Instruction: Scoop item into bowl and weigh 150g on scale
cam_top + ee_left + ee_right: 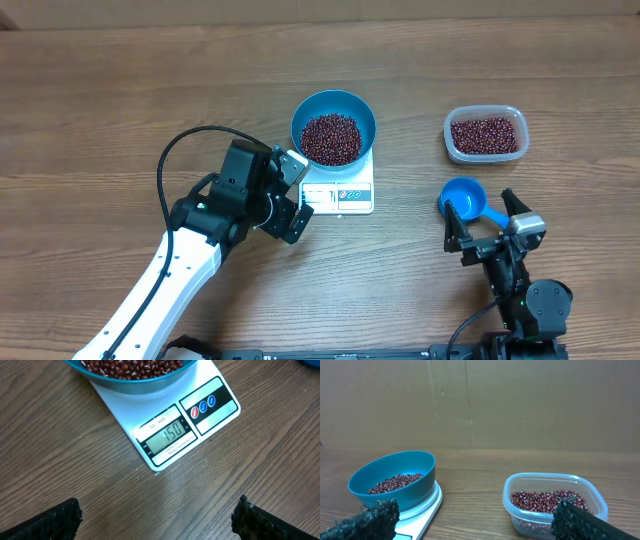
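Both grippers are spread wide open with nothing in them. The left gripper (297, 193) hovers just beside the front of the scale (340, 192), whose display reads 150. The right gripper (487, 222) sits over on the right, and the little blue scoop (460, 195) lies on the table (100, 100) well below its fingertips, not pinched. The bowl (335, 102) stands on the scale with the beans (331, 139) piled inside. More of them fill the clear tub (447, 135), well apart to the right.

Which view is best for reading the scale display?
Left wrist: the scale display sits close and sharp, reading 150. Overhead shows the scale small, digits illegible. Right wrist catches only its white edge under the bowl, display unreadable.
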Tool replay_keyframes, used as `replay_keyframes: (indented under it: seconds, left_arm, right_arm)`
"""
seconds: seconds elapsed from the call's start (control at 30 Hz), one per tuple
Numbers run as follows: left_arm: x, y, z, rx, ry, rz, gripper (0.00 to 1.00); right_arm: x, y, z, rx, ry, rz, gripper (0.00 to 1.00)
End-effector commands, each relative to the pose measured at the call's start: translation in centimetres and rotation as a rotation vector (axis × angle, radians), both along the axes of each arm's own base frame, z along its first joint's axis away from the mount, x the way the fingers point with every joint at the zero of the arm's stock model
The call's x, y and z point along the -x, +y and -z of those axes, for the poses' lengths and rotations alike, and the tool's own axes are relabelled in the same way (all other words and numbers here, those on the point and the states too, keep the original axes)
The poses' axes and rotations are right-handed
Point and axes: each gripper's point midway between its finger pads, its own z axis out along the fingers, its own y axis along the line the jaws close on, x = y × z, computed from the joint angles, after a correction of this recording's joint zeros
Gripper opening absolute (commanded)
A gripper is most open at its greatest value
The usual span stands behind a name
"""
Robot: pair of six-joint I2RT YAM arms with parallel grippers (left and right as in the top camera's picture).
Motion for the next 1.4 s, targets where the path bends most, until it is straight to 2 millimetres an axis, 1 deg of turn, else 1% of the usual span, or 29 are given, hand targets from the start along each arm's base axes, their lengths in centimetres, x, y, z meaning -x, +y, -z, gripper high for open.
replay_keyframes:
  seconds: [0.0, 0.03, 0.17, 1.03, 1.2, 1.3, 1.33, 1.37]
  left_arm:
    - [-0.6, -0.1, -0.8, 0.013, -0.017, -0.016, 1.00]
    - [-0.6, -0.1, -0.8, 0.013, -0.017, -0.016, 1.00]
    - [-0.6, -0.1, -0.8, 0.013, -0.017, -0.016, 1.00]
    - [-0.5, -0.1, -0.8, 0.013, -0.018, -0.016, 1.00]
    - [-0.6, 0.6, -2.5, 0.013, -0.081, -0.037, 1.00]
    - [-0.4, 2.0, -3.6, 0.003, -0.121, -0.076, 1.00]
    - [-0.5, 2.8, -4.5, 0.017, -0.156, -0.103, 1.00]
    - [-0.6, 3.2, -4.8, 0.023, -0.172, -0.115, 1.00]
  right_arm:
    - [0.2, -0.1, 1.0, 0.001, 0.008, 0.008, 1.00]
    - [0.2, -0.1, 1.3, 0.001, 0.020, 0.008, 1.00]
    - [0.3, 0.0, 1.0, 0.001, 0.007, 0.007, 1.00]
    - [0.3, -0.1, 1.0, 0.001, 0.008, 0.007, 1.00]
    - [0.3, 0.0, 1.0, 0.001, 0.008, 0.007, 1.00]
    - [0.3, 0.0, 1.0, 0.001, 0.008, 0.006, 1.00]
    - [0.3, 0.0, 1.0, 0.001, 0.008, 0.006, 1.00]
    - [0.3, 0.0, 1.0, 0.001, 0.008, 0.007, 1.00]
